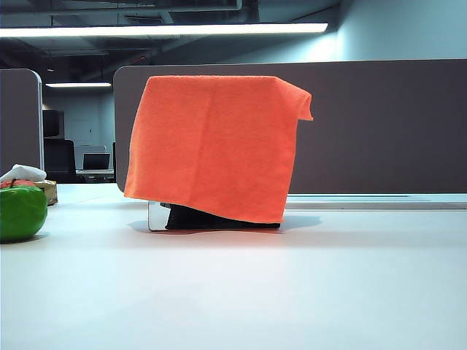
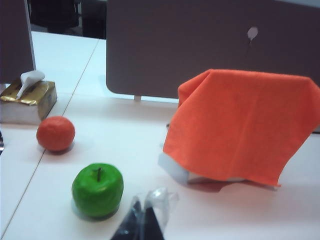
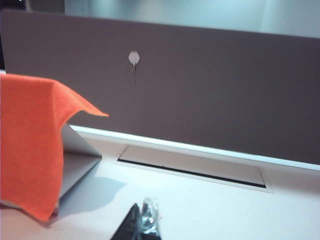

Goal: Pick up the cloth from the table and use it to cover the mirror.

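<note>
The orange cloth [image 1: 211,146] hangs draped over the upright mirror, hiding most of the pane. Only a lower corner of the mirror [image 1: 155,216] and its dark stand base [image 1: 219,219] show beneath the cloth, on the white table [image 1: 292,292]. The cloth [image 2: 240,125] also shows in the left wrist view, with a pale strip of the mirror [image 2: 175,170] under its edge. My left gripper [image 2: 143,215] is shut and empty, well short of the cloth. In the right wrist view the cloth [image 3: 30,140] covers the mirror's edge [image 3: 75,165]. My right gripper [image 3: 141,220] is shut, holding nothing. Neither gripper shows in the exterior view.
A green apple [image 1: 20,211] sits at the left beside a tissue box [image 2: 27,100] and an orange fruit [image 2: 55,133]. A grey-brown partition panel [image 1: 379,124] runs behind the mirror. A cable slot [image 3: 190,167] lies in the table at the panel's foot.
</note>
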